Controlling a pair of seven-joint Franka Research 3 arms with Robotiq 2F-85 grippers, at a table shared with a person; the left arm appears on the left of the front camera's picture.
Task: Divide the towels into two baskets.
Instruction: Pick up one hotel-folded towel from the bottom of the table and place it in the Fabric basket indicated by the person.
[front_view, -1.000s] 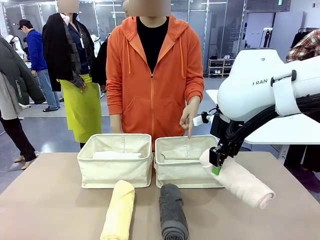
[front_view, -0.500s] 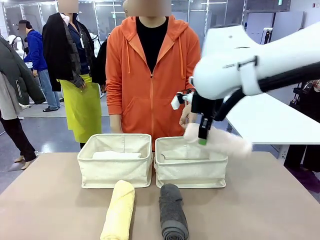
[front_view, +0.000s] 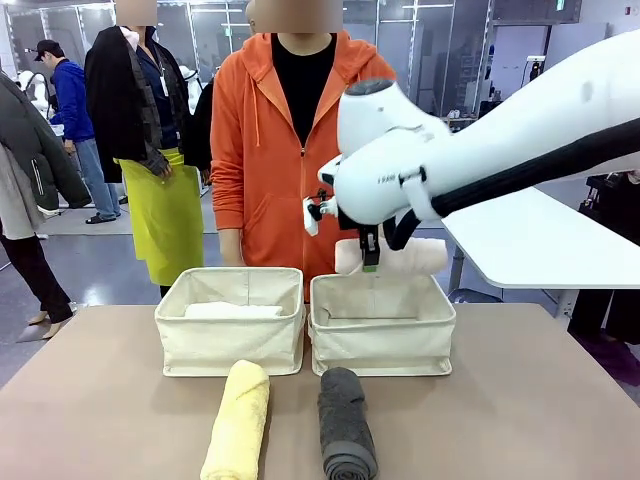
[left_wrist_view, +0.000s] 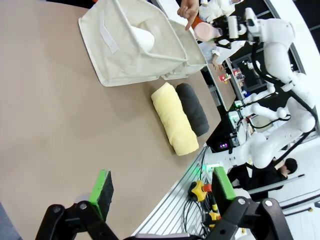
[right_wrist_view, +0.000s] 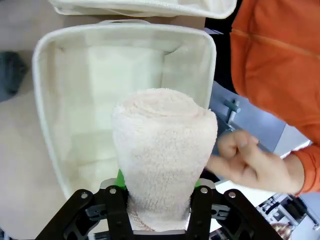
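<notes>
The worktop is presenting a flat tan surface across the full width of the front view. Behind it, a bright room with glass partitions is lying open, and a white table is standing at the far right.

Left of centre, the left basket is sitting upright on the worktop with the white towel lying inside it. In front of this basket, the pale yellow towel is lying lengthwise on the worktop. The dark grey towel is lying parallel to it, a little apart, in front of the right basket. The two baskets are standing side by side, nearly touching. A person in an orange hoodie is standing at the far side, directly behind them. In the right wrist view, the person's hand is curling just beyond the far rim of the right basket.

The left gripper is hovering over the near edge of the worktop, well apart from the towels, with its fingers spread wide. The right arm is reaching in from the right across the middle. The right gripper is pointing downward above the right basket, its fingers clamping the pale pink towel near one end. The towel is lying level in the air, clear of the basket rim, extending toward the right.
</notes>
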